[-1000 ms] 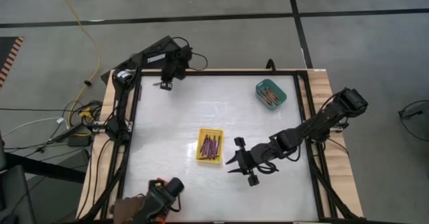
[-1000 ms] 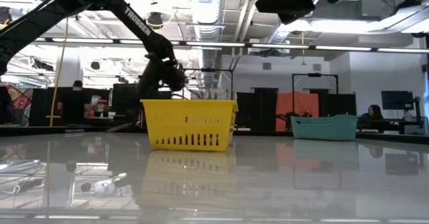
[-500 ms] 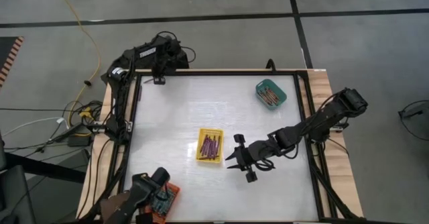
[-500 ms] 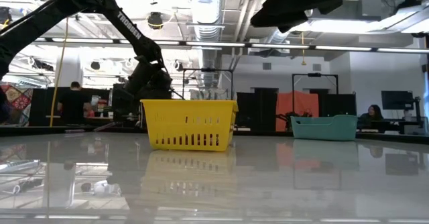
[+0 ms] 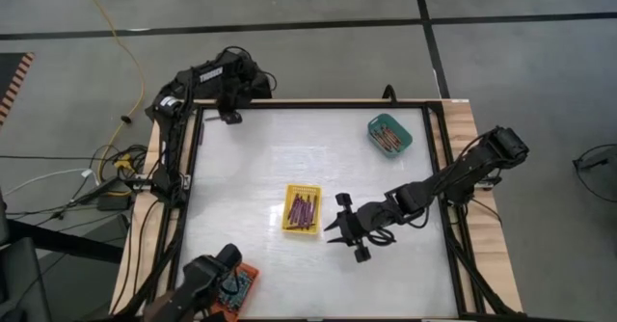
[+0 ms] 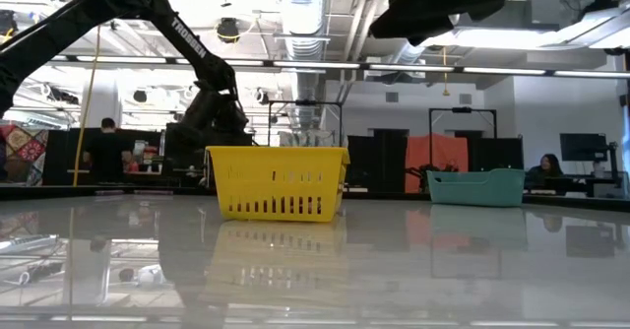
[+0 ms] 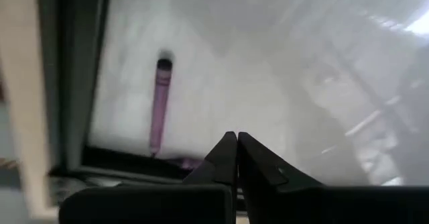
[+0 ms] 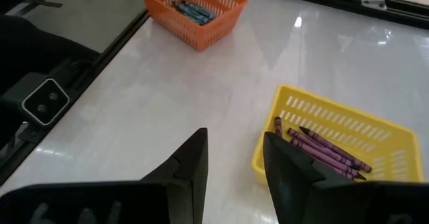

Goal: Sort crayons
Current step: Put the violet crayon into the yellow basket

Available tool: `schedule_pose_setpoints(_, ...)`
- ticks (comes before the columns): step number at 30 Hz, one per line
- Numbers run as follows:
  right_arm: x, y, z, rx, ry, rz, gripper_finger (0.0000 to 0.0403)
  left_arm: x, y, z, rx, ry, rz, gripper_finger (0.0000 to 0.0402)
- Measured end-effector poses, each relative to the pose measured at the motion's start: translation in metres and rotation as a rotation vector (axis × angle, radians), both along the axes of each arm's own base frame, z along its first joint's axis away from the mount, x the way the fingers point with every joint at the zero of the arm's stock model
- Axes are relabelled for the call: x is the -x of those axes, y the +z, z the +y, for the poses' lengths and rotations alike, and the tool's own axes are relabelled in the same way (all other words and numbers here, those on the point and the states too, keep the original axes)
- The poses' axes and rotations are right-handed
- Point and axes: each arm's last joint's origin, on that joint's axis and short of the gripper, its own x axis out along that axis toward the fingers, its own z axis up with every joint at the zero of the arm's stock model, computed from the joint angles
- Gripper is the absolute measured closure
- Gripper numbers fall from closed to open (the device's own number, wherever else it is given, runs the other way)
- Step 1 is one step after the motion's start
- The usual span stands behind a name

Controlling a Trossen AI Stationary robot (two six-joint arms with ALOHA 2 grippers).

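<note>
The crayons are spread over three small baskets and two lie loose. In the yellow basket [image 5: 301, 210], near the middle of the tabletop [image 5: 260, 168], a bundle of purple crayons [image 5: 303, 209] lies side by side, their long axes running along the basket's length, toward the far and near edges of the tabletop in the high view. In the right wrist view these same crayons [image 8: 323, 148] lie slanted across the basket floor, dark tips toward one corner.

The teal basket [image 5: 389, 134] at the far right corner holds reddish crayons [image 5: 388, 137], lying roughly parallel along its length. The orange basket [image 8: 191, 11], at the near left edge, holds bluish crayons [image 8: 190, 9].

One purple crayon [image 7: 159, 104] lies flat on the tabletop at the far left corner, parallel to the black frame rail [image 7: 74, 70] and just beside it; another lies close by, against the frame.

The left hand [image 7: 236, 150] hovers there with fingers pressed together, holding nothing. The right hand [image 5: 335, 231] sits just beside the yellow basket, fingers spread apart and empty.
</note>
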Motion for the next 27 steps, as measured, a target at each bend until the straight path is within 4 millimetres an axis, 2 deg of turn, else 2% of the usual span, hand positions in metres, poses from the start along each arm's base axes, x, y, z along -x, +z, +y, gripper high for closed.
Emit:
schedule_pose_setpoints(6,0.0,0.0,0.0,-0.004,0.008,0.001,0.0265,-0.006,0.0,-0.001,-0.043,-0.108,0.054,0.0388)
schedule_pose_setpoints(12,0.0,0.0,0.001,-0.017,0.004,0.004,0.0265,-0.008,-0.004,0.011,-0.132,-0.085,-0.033,0.0319)
schedule_pose_setpoints(17,0.0,-0.001,0.0,-0.023,-0.002,0.012,0.0265,0.0,-0.005,0.019,-0.134,-0.043,-0.112,0.0273)
schedule_pose_setpoints(23,-0.002,0.0,-0.006,-0.024,-0.024,0.011,0.0265,0.012,-0.005,0.017,-0.057,-0.019,-0.096,0.0277)
schedule_pose_setpoints(27,-0.004,0.0,-0.009,-0.025,-0.031,0.003,0.0265,0.011,-0.006,0.021,-0.107,-0.039,-0.077,0.0284)
